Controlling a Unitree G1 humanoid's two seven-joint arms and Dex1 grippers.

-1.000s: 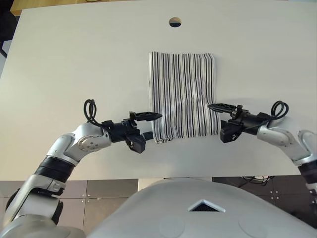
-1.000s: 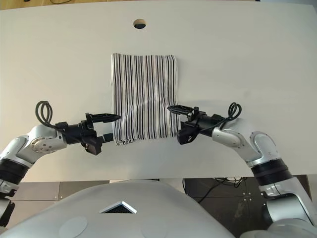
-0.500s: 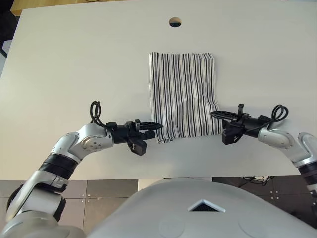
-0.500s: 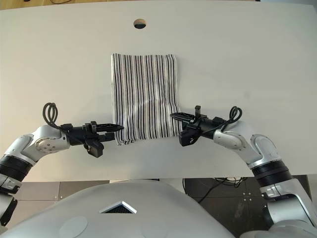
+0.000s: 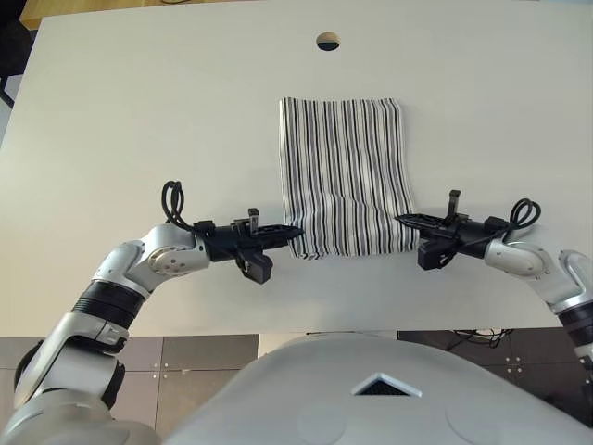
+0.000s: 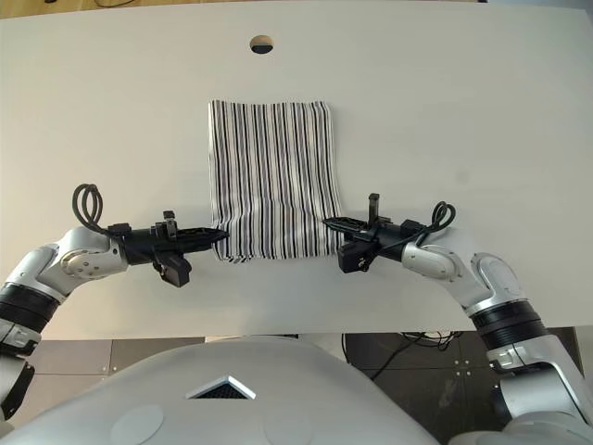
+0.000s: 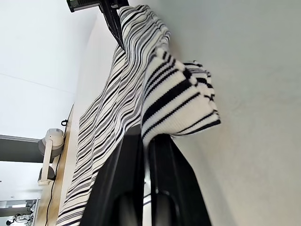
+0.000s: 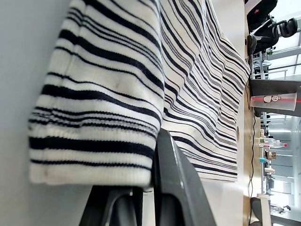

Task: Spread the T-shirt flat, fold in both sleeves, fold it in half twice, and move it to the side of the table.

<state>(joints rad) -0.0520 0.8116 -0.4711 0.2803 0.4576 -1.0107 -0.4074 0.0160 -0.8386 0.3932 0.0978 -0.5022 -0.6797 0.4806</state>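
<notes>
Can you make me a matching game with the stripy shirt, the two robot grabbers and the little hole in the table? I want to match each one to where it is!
Things:
1. T-shirt
2. left gripper
3. right gripper
4. round hole

Places:
A. near the far edge of the table
B. pinching the shirt's near right corner
C. lying flat in the middle, folded into a rectangle
D. pinching the shirt's near left corner

Pairs: 1-C, 2-D, 3-B, 4-A
</notes>
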